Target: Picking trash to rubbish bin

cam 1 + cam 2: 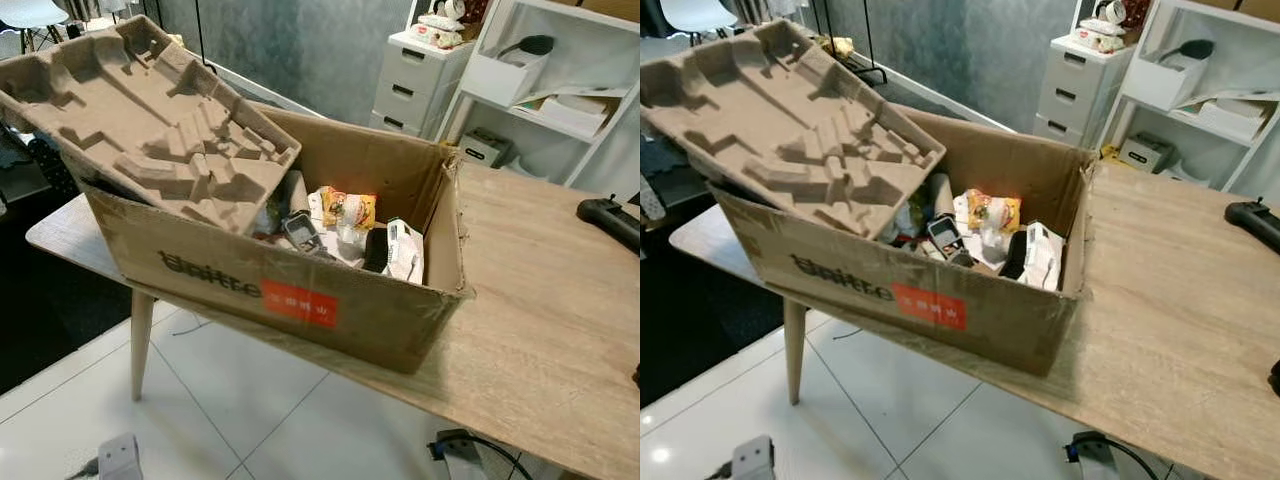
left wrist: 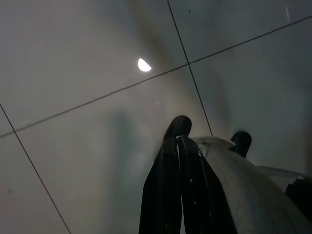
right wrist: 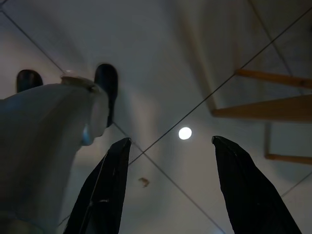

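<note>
Trash: mixed litter lies in the box (image 1: pixel 300 290), in its right half, against the right wall and the floor of the box: a snack packet (image 1: pixel 347 208), a white carton (image 1: pixel 405 250), a dark flat item (image 1: pixel 375 248), a small grey device (image 1: pixel 300 232).
Bin: the cardboard box appears to serve as the rubbish bin; it stands on the table's (image 1: pixel 540 330) left end, its front wall just past the near edge.
Tray: a moulded pulp tray (image 1: pixel 150 110) rests tilted on the box's left rim, overhanging the left side and covering that half of the opening.
Handling: the litter looks light and crushable; packets are likely slick and soft, so a pinch at a crimped edge would hold better than a squeeze at the middle. The tray looks stiff, light and bulky; its raised rim is the likely hold, and it could slide off the box if nudged.
Left gripper (image 2: pixel 178 146): hangs low over the tiled floor (image 2: pixel 87 73), fingers pressed together, holding nothing.
Right gripper (image 3: pixel 168 190): also hangs over the floor, near a table leg (image 3: pixel 273 109), fingers spread wide, empty.
Table top: a black controller (image 1: pixel 610 220) lies at the right edge, well apart from the box.
Behind: white shelves (image 1: pixel 560 90) and drawers (image 1: pixel 415 85).
Stage: no trash is in hand, so I judge a pick not yet begun.
</note>
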Available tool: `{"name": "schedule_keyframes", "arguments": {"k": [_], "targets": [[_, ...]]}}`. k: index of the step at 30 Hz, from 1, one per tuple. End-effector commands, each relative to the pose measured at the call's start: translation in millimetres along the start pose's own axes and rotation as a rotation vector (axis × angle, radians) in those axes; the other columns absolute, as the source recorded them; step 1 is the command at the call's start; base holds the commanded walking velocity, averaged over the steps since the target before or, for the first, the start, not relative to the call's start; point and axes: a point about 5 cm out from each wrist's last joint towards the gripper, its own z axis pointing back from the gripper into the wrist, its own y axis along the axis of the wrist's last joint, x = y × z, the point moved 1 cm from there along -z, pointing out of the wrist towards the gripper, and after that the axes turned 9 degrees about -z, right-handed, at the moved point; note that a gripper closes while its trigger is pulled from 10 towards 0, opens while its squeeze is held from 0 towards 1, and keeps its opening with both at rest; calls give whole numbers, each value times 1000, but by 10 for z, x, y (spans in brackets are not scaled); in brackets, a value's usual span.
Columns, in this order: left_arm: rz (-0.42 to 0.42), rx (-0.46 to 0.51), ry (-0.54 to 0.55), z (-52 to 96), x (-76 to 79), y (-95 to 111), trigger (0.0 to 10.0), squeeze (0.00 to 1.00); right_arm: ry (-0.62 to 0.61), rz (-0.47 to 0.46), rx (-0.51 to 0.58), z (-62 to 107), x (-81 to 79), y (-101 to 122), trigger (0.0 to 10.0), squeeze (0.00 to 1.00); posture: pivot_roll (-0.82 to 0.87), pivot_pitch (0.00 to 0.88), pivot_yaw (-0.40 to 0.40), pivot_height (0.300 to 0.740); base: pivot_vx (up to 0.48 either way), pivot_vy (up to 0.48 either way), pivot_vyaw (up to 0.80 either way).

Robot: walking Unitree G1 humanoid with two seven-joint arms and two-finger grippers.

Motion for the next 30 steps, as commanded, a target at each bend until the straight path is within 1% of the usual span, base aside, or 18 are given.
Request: {"name": "schedule_keyframes", "arguments": {"k": [1, 2, 5, 7, 9, 10, 14, 15, 17, 19, 22, 23, 30], "targets": [[-29, 9, 29, 6, -120, 87, 10000, 0, 6, 4, -38, 10, -31, -139, 10000, 0, 65, 100, -60, 740, 0, 0, 0], [-29, 9, 29, 6, -120, 87, 10000, 0, 6, 4, -38, 10, -31, -139, 10000, 0, 65, 100, -60, 740, 0, 0, 0], [16, 45, 34, 4, -140, 159, 10000, 0, 9, 20, -56, 18, -13, -194, 10000, 0, 75, 119, -64, 740, 0, 0, 0], [20, 26, 51, 17, -177, 92, 10000, 0, -7, 38, -70, 28, 44, -233, 10000, 0, 72, 110, -65, 740, -126, 0, 0], [20, 26, 51, 17, -177, 92, 10000, 0, -7, 38, -70, 28, 44, -233, 10000, 0, 72, 110, -65, 740, -251, 0, 0], [18, -3, 61, 37, -221, -4, 10000, 0, -16, 29, -64, 32, 85, -224, 10000, 0, 50, 109, -56, 740, -251, 0, 0], [4, -29, 62, 50, -235, -76, 10000, 0, -26, 10, -44, 31, 124, -172, 10000, 0, 43, 111, -43, 740, -276, 0, 0], [12, -36, 52, 44, -183, -103, 10000, 0, -38, -7, -39, 33, 157, -158, 10000, 0, 49, 109, -45, 740, -307, 0, 0], [14, -35, 45, 39, -154, -104, 10000, 0, -40, -12, -40, 34, 164, -159, 10000, 0, 51, 109, -47, 740, -307, 0, 0], [10, -31, 33, 27, -100, -90, 10000, 0, -29, 1, -42, 29, 134, -149, 10000, 0, 55, 107, -52, 740, -311, 0, 0], [27, -25, 31, 19, -68, -77, 10000, 0, -23, 9, -41, 22, 96, -135, 10000, 0, 54, 97, -51, 740, -326, 0, 0], [28, -26, 26, 17, -50, -81, 10000, 0, -20, 9, -38, 18, 76, -123, 10000, 0, 47, 80, -44, 740, -334, 0, 0], [12, -38, 14, 17, -17, -112, 10000, 0, -8, 11, -27, 8, 21, -80, 10000, 0, 45, 73, -39, 740, -334, 0, 0]]}}
